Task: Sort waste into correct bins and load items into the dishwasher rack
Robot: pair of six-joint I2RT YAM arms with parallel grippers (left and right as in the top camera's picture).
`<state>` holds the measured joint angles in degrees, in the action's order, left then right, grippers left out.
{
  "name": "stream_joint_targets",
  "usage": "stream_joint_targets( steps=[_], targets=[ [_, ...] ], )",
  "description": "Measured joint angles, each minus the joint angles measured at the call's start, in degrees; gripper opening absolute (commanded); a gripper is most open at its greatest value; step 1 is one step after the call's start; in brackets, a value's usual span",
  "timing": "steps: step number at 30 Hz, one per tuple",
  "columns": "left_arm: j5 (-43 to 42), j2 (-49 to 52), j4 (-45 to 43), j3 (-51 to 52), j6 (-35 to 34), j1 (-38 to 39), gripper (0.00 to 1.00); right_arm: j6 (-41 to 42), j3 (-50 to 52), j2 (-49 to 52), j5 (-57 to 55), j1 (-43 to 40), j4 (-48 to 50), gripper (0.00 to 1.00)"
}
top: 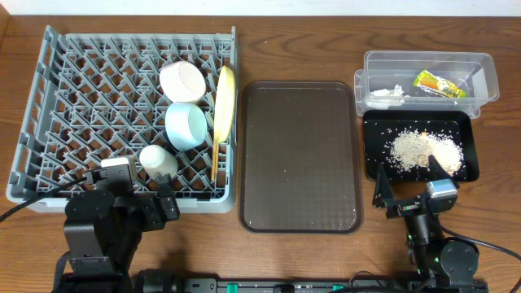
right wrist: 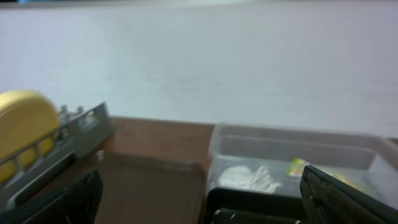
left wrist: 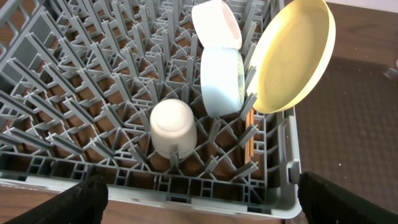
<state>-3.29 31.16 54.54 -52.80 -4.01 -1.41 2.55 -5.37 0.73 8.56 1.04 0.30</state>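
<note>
The grey dishwasher rack [top: 89, 89] holds a white bowl [top: 182, 80], a light blue bowl [top: 187, 124], a yellow plate [top: 225, 102] on edge, a white cup [top: 158, 159] and chopsticks [top: 215, 159]. In the clear tub [top: 480, 77] lie a white tissue [top: 389, 94] and a yellow-green wrapper [top: 440, 85]. Rice scraps [top: 423, 150] cover the black tray [top: 374, 130]. My left gripper [left wrist: 202, 199] is open and empty at the rack's near edge, just short of the cup [left wrist: 173, 127]. My right gripper [right wrist: 199, 199] is open and empty at the black tray's near edge, facing the tub [right wrist: 298, 146].
A large dark brown serving tray [top: 299, 155] lies between the rack and the bins, with only a few specks on it. A pale wall rises behind the table in the right wrist view.
</note>
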Motion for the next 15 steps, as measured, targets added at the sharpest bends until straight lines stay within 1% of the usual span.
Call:
stream_joint_targets(
  steps=[4, 7, 15],
  targets=[
    [-0.02, 0.0, 0.0, 0.0, 0.0, 0.0, 0.98, 0.0, 3.17, -0.07, -2.82, 0.0, 0.96, 0.99],
    [0.0, 0.0, 0.0, 0.0, 0.0, 0.0, 0.98, 0.0, 4.74, -0.04, -3.76, 0.11, -3.96, 0.99],
    [-0.02, 0.0, -0.07, 0.02, 0.0, 0.0, 0.98, 0.0, 4.96, -0.04, -4.61, 1.03, -4.09, 0.99]
  ],
)
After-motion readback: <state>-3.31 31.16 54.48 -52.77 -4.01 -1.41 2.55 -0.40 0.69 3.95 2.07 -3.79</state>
